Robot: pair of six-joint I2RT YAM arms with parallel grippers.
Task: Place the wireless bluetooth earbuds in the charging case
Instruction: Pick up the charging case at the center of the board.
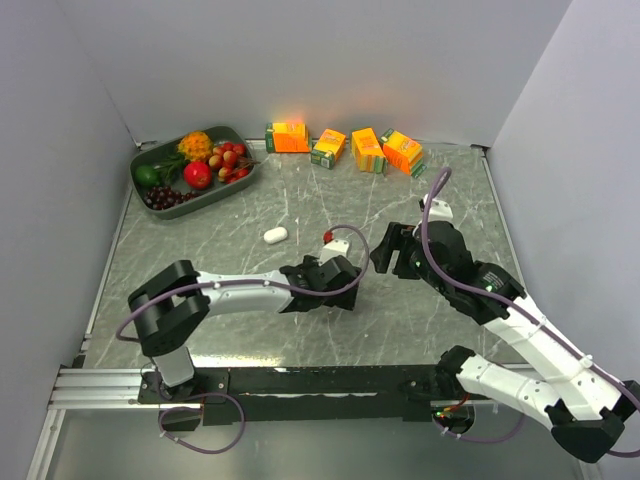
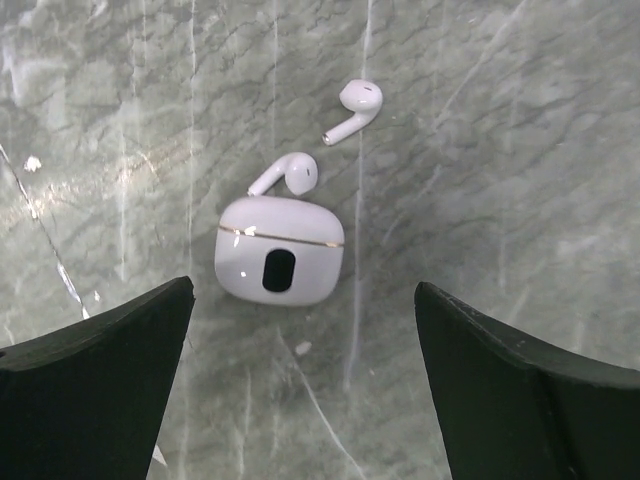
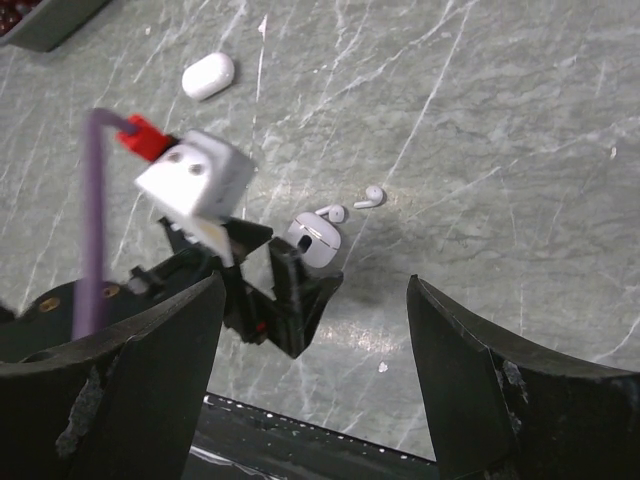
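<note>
Charging case (image 2: 279, 262): glossy white, rounded, lid seam shut | 2 wireless bluetooth earbuds (image 2: 288, 174): smooth, stemmed, laid beside it on veined marble table (image 2: 520, 150) | left gripper (image 2: 305, 310), right gripper (image 3: 315, 290): jaws spread, nothing held.

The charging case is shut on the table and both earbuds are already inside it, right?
No. The charging case is shut on the table, but both earbuds lie outside it, one beside it, one farther off, as the left wrist view shows.

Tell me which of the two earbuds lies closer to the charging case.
The earbud right at the charging case's top edge in the left wrist view; the other earbud lies apart, farther up and right.
</note>
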